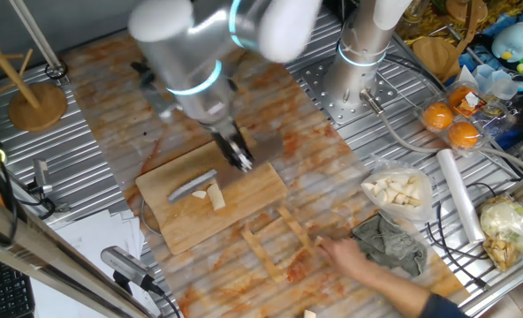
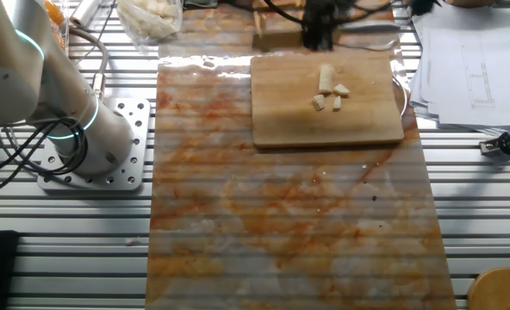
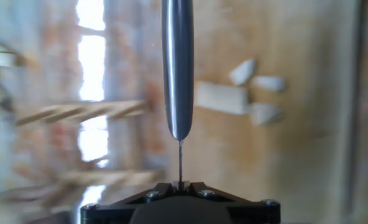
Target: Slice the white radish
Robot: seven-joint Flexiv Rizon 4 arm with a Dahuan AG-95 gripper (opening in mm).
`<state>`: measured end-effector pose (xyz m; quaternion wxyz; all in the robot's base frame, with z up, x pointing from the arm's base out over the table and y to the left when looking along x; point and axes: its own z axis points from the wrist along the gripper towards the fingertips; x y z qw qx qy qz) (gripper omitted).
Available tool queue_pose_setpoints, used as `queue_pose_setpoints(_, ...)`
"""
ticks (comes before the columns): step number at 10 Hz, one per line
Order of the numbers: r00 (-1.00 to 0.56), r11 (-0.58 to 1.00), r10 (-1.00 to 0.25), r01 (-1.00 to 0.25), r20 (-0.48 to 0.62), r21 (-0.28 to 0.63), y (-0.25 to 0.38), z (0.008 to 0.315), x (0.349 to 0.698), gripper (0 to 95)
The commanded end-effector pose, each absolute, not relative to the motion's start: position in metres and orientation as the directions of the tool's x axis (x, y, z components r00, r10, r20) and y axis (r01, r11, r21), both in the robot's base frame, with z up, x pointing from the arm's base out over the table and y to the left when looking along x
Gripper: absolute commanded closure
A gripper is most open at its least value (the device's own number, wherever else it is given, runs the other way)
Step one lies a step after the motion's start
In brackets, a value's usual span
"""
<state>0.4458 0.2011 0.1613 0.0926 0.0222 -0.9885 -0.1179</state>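
— The white radish [image 2: 326, 78], where was it?

— On the wooden cutting board [image 2: 281, 120], near the board's middle. In the other fixed view it lay as one longer cream-white stick with three small cut chunks just beside its end. The hand view showed the same group: the longer piece [image 3: 220, 98] with the small chunks around its right end.

— And in the first fixed view?

— There the radish [image 1: 211, 196] sat on the board [image 1: 244, 190] right next to a grey, elongated thing [image 1: 193, 186]; it was the handle of a knife.

— How was the claw?

— The gripper [image 1: 240, 157] hung over the board's far edge, apart from the radish. In the hand view its fingers [image 3: 179, 186] were pressed together on a thin metal blade [image 3: 177, 68], seen edge-on, which ran straight out from the claw. The knife's handle stood left of the radish pieces, not touching them as far as the view showed.

— Anything else on the table?

— A person's hand [image 1: 354, 258] reached in from the near side, by a small wooden rack [image 1: 277, 240]. A clear plastic bag of pale cut pieces [image 1: 397, 193] lay well apart from the board, beside a grey cloth [image 1: 387, 243]. Oranges [image 1: 451, 124] sat farther back, near the arm's base [image 1: 359, 71].
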Motion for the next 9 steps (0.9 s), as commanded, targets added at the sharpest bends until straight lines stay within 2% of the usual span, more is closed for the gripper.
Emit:
queue_pose_setpoints(1,-0.989,0.970,-0.018,0.019,0.148,0.244,0.240,0.159,0.432,95.0)
queue_pose_setpoints(5,-0.991,0.972,-0.021,0.011,0.133,0.236,0.245,0.148,0.434,95.0)
queue_pose_setpoints(9,-0.992,0.973,-0.014,0.015,0.125,0.229,0.252,0.120,0.442,95.0)
